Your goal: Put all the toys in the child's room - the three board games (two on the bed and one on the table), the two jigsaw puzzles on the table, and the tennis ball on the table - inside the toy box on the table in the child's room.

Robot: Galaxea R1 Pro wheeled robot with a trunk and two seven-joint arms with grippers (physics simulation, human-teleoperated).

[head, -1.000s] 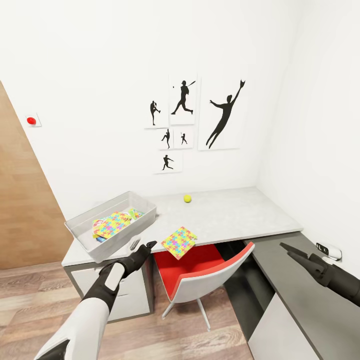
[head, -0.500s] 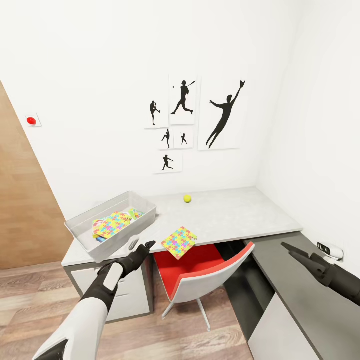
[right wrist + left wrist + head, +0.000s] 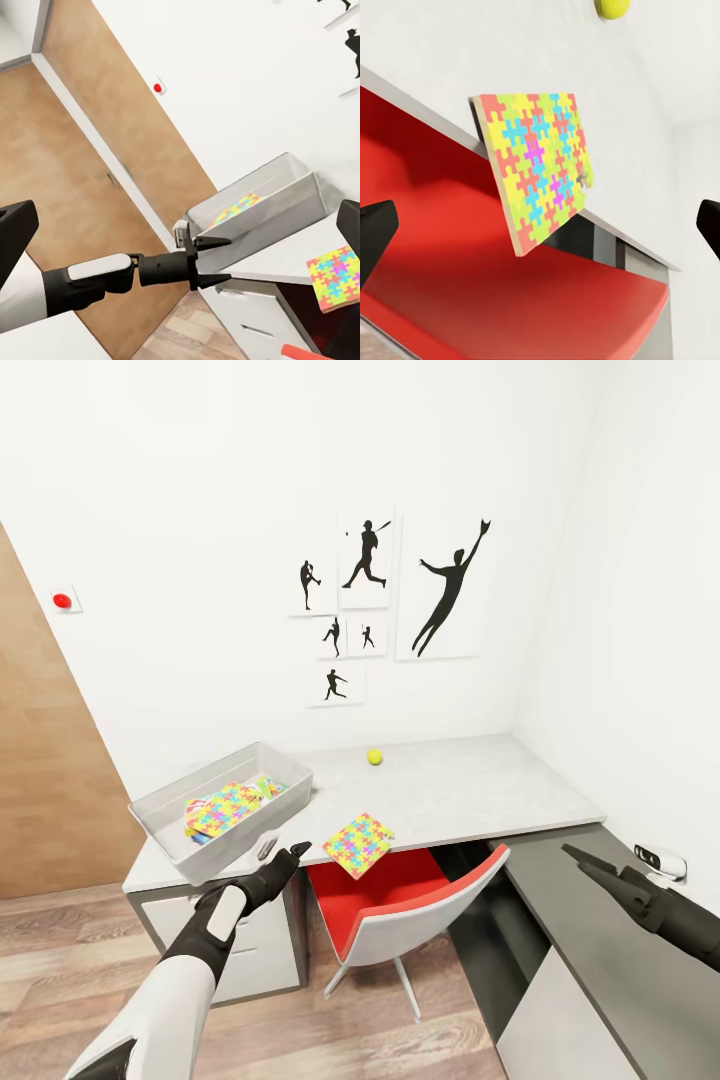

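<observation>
From the head, the left gripper [image 3: 283, 851] is hanging wide open and empty above the table's [image 3: 470, 790] front edge, by the toy box [image 3: 160, 822]; the right gripper [image 3: 585, 864] is gaping, empty. One jigsaw puzzle [image 3: 359, 844] is overhanging that edge; the tennis ball [image 3: 374, 757] is sitting near the back edge. The left wrist is facing the jigsaw puzzle [image 3: 537, 166]. The right wrist is showing the left gripper [image 3: 206, 260].

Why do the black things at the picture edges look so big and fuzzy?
In the left wrist view, the black fingers sit close to the camera, so they look big and soft-edged; the puzzle box looks sharp. In the head view, everything looks evenly lit, with faint shadows.
</observation>
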